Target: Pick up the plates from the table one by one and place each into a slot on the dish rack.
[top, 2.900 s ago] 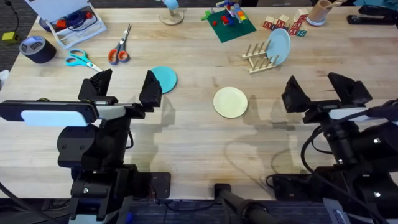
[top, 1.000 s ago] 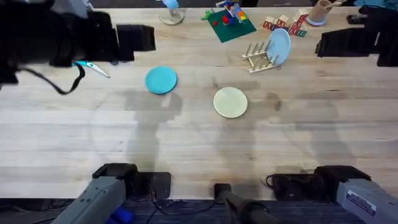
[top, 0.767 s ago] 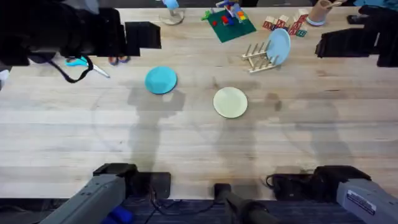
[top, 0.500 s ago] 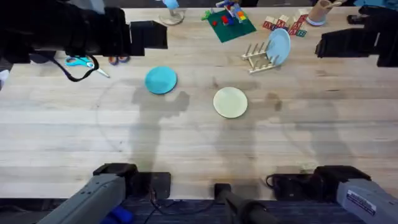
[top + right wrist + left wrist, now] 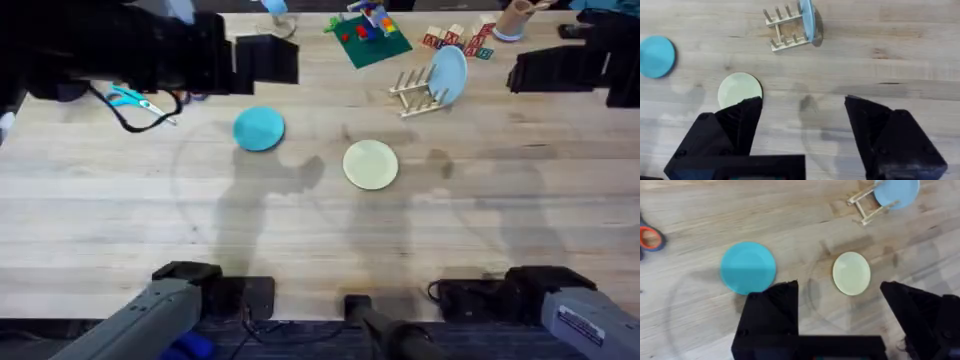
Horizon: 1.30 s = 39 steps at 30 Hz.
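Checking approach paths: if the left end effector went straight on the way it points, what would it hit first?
Probably bare table, between the teal plate and the yellow plate. The left end effector is open, high above; depth unclear.

Smooth plastic plates (image 5: 259,129) on pale grained wooden table (image 5: 300,240)

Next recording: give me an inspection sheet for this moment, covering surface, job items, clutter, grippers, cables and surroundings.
Surface: wooden table, bare in the middle.
Job's things: teal plate and yellow plate flat on the table; a pale blue plate upright in the dish rack.
Clutter: scissors, green baseplate, letter blocks.
Grippers: left gripper and right gripper, jaws open, empty.
Cables: black cable hanging from left arm.
Surroundings: nothing seen.
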### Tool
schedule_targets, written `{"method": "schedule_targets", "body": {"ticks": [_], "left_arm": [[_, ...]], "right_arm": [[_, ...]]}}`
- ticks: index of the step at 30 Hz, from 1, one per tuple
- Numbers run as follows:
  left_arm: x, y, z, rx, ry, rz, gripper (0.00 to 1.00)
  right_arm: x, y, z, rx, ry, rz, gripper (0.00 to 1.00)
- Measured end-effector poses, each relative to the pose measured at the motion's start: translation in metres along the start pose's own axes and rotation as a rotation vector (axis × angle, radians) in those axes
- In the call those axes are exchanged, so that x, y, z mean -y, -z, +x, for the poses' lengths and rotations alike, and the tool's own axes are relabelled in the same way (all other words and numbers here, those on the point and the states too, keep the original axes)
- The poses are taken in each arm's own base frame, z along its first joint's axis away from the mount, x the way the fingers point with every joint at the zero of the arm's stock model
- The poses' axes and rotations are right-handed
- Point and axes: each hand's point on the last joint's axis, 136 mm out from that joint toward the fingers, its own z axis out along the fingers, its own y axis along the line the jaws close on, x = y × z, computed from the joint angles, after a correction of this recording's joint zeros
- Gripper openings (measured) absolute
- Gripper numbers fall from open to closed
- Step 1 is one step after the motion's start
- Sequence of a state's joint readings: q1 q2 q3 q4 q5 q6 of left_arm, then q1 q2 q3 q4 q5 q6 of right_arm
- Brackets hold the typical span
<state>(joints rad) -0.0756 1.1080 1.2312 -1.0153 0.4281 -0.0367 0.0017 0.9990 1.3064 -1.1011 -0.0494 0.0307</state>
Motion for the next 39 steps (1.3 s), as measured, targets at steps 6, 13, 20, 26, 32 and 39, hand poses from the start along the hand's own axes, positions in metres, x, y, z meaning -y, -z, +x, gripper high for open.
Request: {"method": "schedule_targets", "body": {"ticks": [6, 13, 20, 26, 32, 39], "left_arm": [[0.025, -0.013, 0.009, -0.053, -0.015, 0.032, 0.995], [0.05, -0.034, 0.023, -0.142, 0.022, 0.074, 0.995], [0.074, -0.054, 0.032, -0.208, 0.036, 0.129, 0.995], [0.089, -0.074, 0.042, -0.288, 0.042, 0.186, 0.995], [0.097, -0.092, 0.055, -0.358, 0.041, 0.202, 0.873], [0.099, -0.099, 0.055, -0.367, 0.047, 0.21, 0.398]], "right_arm": [[0.0, 0.0, 0.0, 0.0, 0.0, 0.0, 0.995], [0.0, 0.0, 0.0, 0.0, 0.0, 0.0, 0.995], [0.0, 0.0, 0.0, 0.0, 0.0, 0.0, 0.994], [0.0, 0.0, 0.0, 0.0, 0.0, 0.0, 0.995], [0.0, 0.0, 0.0, 0.0, 0.0, 0.0, 0.996], [0.0, 0.0, 0.0, 0.0, 0.0, 0.0, 0.995]]}}
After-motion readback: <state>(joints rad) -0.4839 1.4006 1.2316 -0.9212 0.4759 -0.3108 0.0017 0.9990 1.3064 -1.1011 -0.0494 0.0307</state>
